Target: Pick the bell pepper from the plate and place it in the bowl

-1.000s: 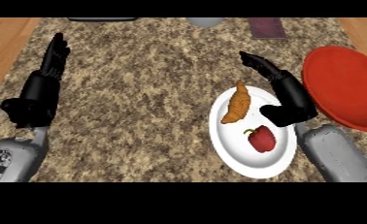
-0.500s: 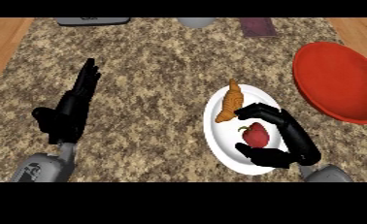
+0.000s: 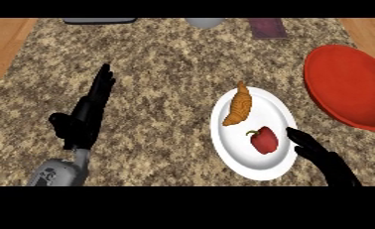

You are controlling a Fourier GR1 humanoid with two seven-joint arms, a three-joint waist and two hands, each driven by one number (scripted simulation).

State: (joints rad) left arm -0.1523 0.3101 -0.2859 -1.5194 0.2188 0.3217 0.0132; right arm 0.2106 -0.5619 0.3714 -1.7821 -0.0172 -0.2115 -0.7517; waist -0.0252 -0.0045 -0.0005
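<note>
Now the pepper (image 3: 264, 140) lies on the plate (image 3: 277, 111), at nine o'clock from the right hand (image 3: 320, 156), whose open fingers hold nothing; the bowl (image 3: 344, 84) waits at one o'clock.

Even, moderately bright light with no glare covers the granite counter (image 3: 168, 74), and the white plate (image 3: 275, 166) at four o'clock shows only faint shading.

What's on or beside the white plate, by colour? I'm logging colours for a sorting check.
Red: 2, bell pepper and bowl
Orange: 1, croissant
White: 1, plate
Total: 4
</note>
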